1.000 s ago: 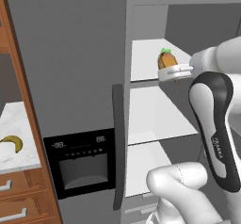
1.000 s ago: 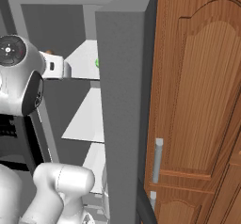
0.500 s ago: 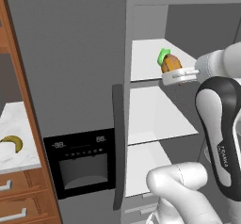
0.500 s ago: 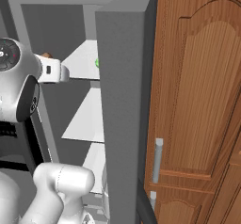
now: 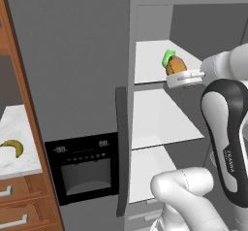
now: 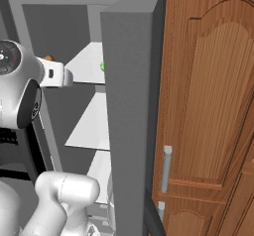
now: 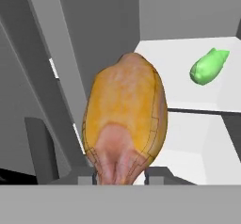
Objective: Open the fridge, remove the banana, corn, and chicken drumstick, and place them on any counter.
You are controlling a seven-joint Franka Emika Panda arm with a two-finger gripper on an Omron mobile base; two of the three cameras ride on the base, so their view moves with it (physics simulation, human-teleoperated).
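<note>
Hand view: I see the gripper [image 7: 121, 173] clamped on the chicken drumstick [image 7: 124, 115], held off the fridge [image 5: 87, 55] shelf; corn [image 7: 208, 67] lies on the shelf behind it.

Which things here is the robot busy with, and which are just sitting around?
For the job:
chicken drumstick, held in the gripper
corn, on the fridge shelf
banana, on the counter

Just there:
wooden cabinet door
drawers
</note>
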